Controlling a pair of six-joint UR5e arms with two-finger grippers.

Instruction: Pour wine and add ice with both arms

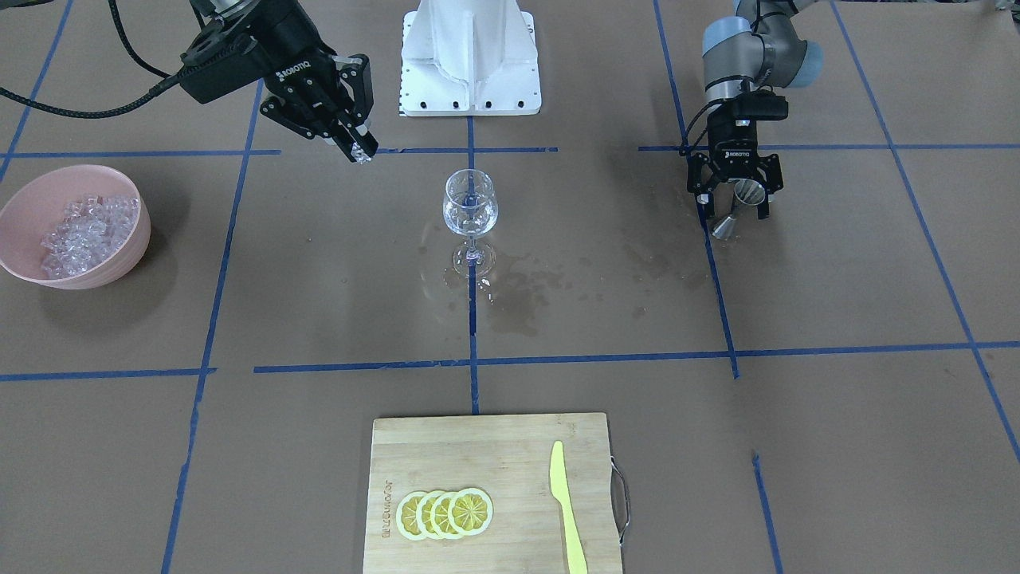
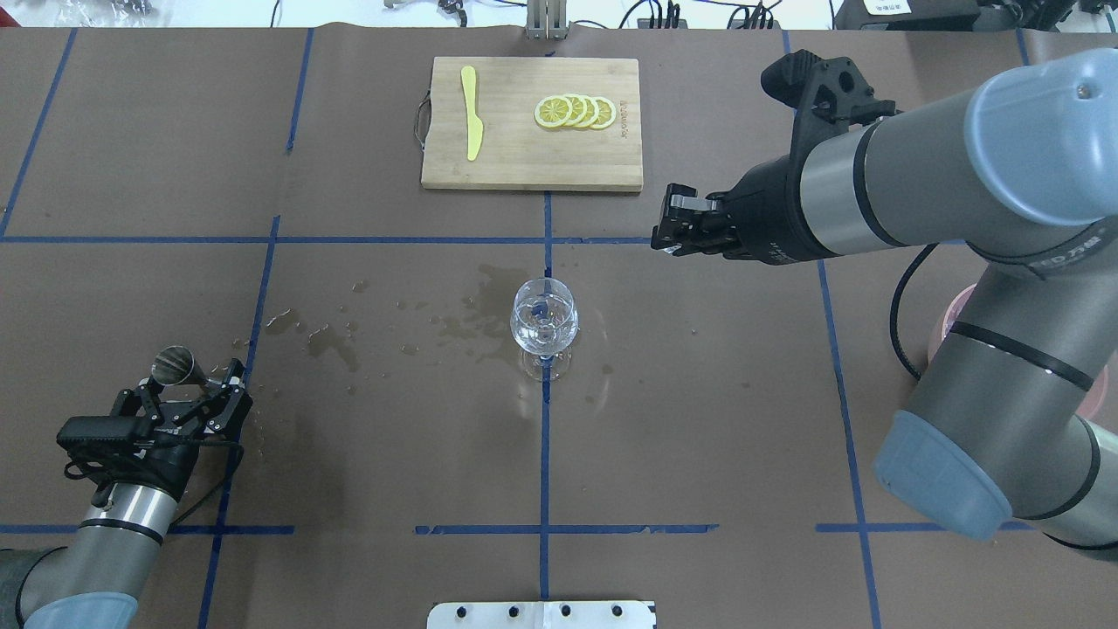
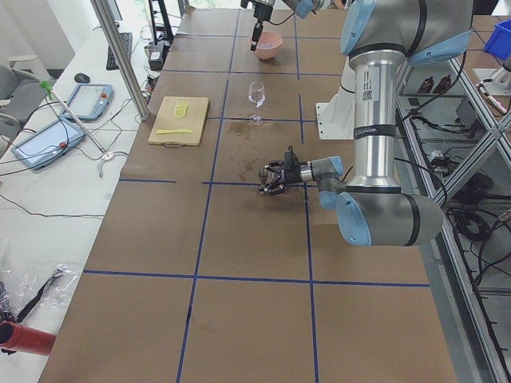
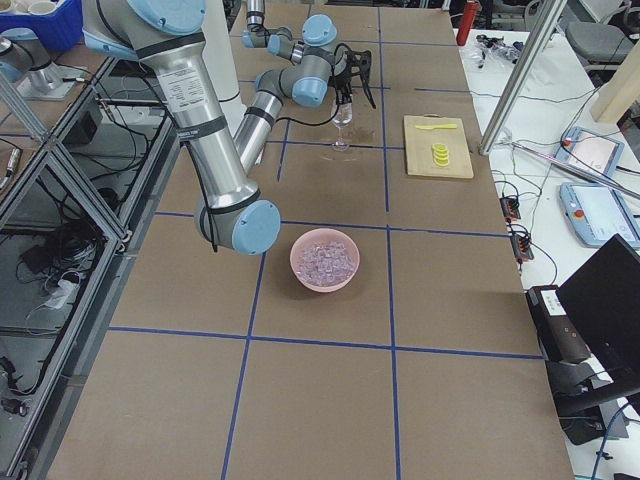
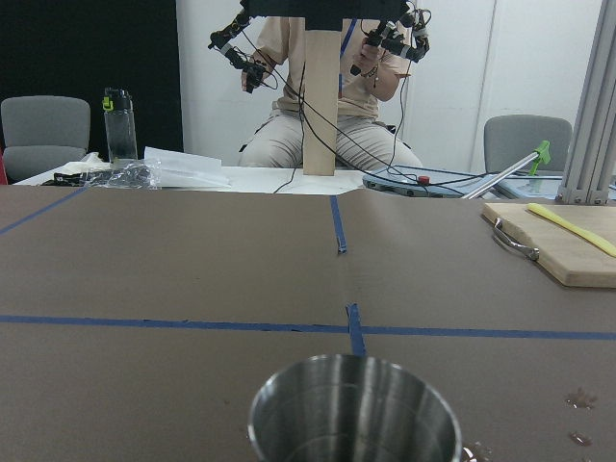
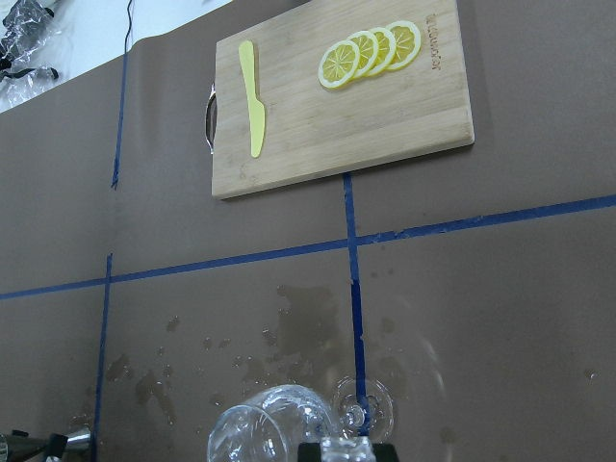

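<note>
While the right gripper (image 1: 360, 151) hangs in the upper left of the front-facing view, its fingers are clenched on one clear ice cube (image 1: 366, 155), which glints at the fingertips. It is near the wine glass (image 1: 470, 209) but not touching it, above and left of it in that view. The glass stands upright at frame centre on a blue tape line (image 1: 472, 335). It is clear, and its contents are hard to make out. Wet patches (image 1: 522, 299) darken the brown paper table (image 1: 837, 279) around and below its foot. The rest of the ice (image 1: 84, 231) sits as a glittering heap in a pink bowl (image 1: 48, 177) at the left edge of the front-facing view, well apart from the glass. The left gripper (image 1: 735, 209), at the right of the same view, is low over the table and has its open fingers around a steel jigger (image 1: 727, 226). The jigger stands upright, with one cone up between the fingers and the other poking out below them. The left wrist view shows its round open mouth at bottom centre. At lower centre lies a bamboo cutting board (image 1: 478, 446) with a metal handle on its right side. It carries four overlapping lemon slices (image 1: 444, 513) at left and a pale yellow knife (image 1: 567, 510) at right, lying lengthwise and apart from the slices.
</note>
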